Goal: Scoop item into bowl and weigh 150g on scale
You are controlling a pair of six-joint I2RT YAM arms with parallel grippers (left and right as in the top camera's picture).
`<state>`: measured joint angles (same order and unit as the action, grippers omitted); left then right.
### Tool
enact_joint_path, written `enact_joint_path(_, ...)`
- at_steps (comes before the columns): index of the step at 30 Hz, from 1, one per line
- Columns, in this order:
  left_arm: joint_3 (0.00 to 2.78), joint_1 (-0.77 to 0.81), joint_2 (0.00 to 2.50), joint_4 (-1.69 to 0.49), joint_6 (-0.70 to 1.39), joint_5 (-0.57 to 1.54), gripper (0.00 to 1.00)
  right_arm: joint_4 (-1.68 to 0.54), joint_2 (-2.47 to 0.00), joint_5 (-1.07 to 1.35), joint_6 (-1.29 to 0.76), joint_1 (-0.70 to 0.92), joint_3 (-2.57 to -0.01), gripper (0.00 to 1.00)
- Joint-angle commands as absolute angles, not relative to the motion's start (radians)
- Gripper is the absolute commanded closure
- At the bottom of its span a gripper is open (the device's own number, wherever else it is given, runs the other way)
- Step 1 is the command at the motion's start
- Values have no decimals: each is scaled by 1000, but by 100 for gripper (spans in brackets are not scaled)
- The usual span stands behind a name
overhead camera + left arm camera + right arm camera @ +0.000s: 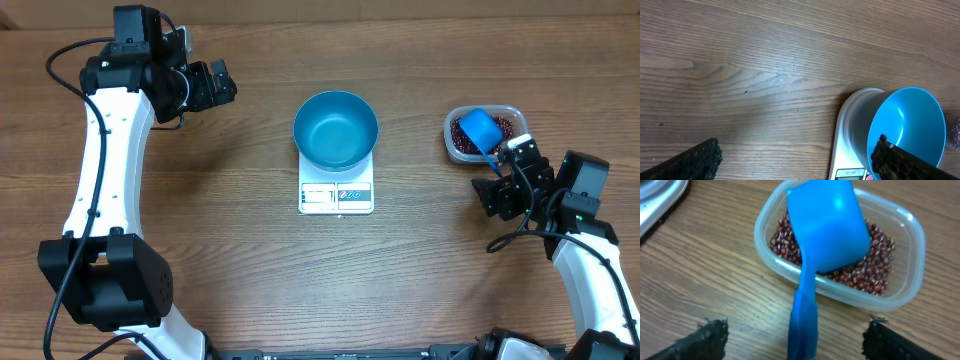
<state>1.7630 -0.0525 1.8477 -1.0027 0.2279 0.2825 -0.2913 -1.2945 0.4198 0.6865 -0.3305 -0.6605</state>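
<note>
Bowl: we find the bright blue bowl (335, 128) standing upright on the white scale (336, 195) in the middle of the bench (250, 250); its inside shows plain blue from overhead.
Scale: it sits square on the wood, with its display strip along the edge that faces the arms' bases.
Beans: we see the dark red-brown beans (875, 280) heaped in a clear plastic tub (910, 235) on the robot's right, well apart from the scale.
Scoop: a small blue scoop (827, 225) rests in the tub with its cup on top of the beans. Its handle crosses the near rim and points toward the right arm. We cannot tell which way the cup's mouth faces.
Right jaws: they stand spread wide just short of the tub. One of the fingers (710, 335) sits on each side of the scoop handle, neither touches it, and they grip nothing.
Left jaws: they are wide open and hold nothing. They hang above bare wood at the far left, well apart from the scale, and the left wrist camera catches the bowl and scale at its right edge.
</note>
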Motion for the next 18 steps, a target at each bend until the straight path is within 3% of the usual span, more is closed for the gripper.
enact_joint_path(1,1783,-50,1818,-1001,202,278,0,-279,-1315,439,742,-338,-657,1)
enact_joint_path(8,1783,-50,1818,-1002,202,277,1,-102,-1524,456,741,-338,-657,0)
enact_joint_path(18,1783,-50,1818,-1002,202,277,0,-176,-1348,412,681,-344,-672,0)
